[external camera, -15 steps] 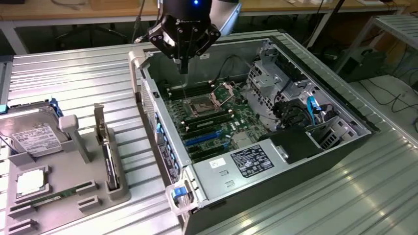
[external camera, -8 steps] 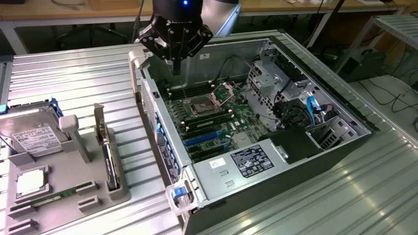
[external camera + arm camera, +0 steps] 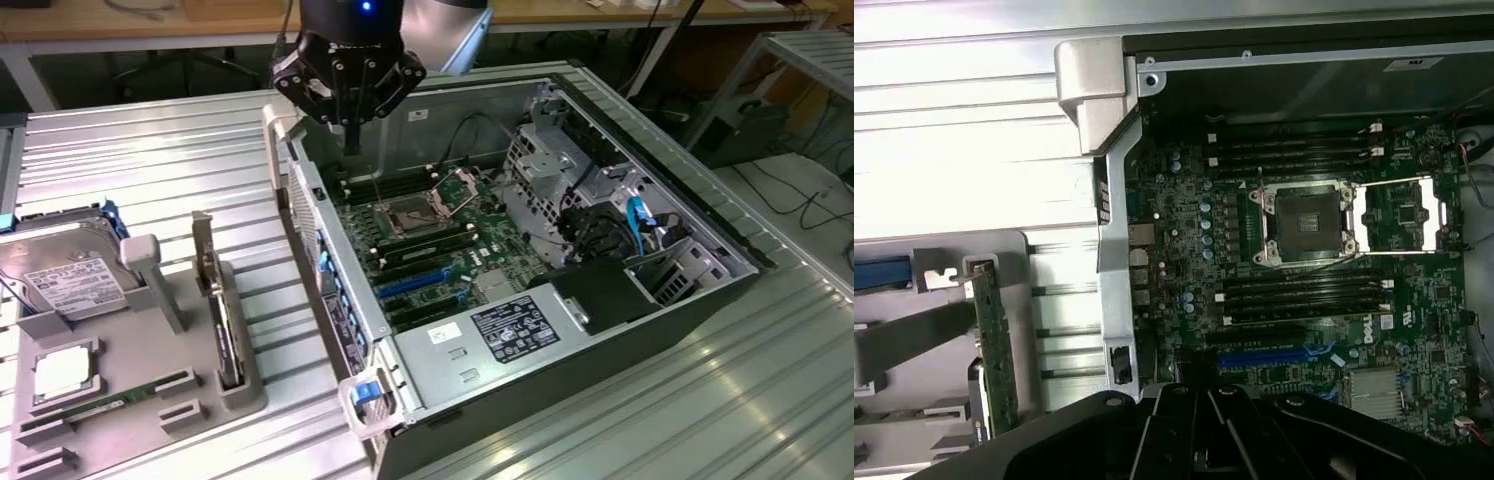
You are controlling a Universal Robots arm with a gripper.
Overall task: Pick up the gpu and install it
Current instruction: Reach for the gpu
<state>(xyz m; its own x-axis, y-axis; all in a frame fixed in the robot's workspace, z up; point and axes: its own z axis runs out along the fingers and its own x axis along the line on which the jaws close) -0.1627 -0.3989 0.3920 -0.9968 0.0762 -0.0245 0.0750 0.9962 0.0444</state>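
Item: open computer case, grey sheet metal, lying on its side on a ribbed metal bench. Inside it: one green motherboard with white Dell lettering, one square CPU socket with its silver frame lifted, long black memory slots on either side of the socket, blue expansion slots, and one boxy power supply with a white label whose print is too small to read. Beside the case, on the exterior view's left: one grey moulded plastic holder carrying one silver hard drive with a white label, one square CPU chip, one thin green RAM stick, and the gpu, standing on edge in its slot. Black hand: over the case's far corner, fingers closed together, gripping nothing, well apart from the gpu.
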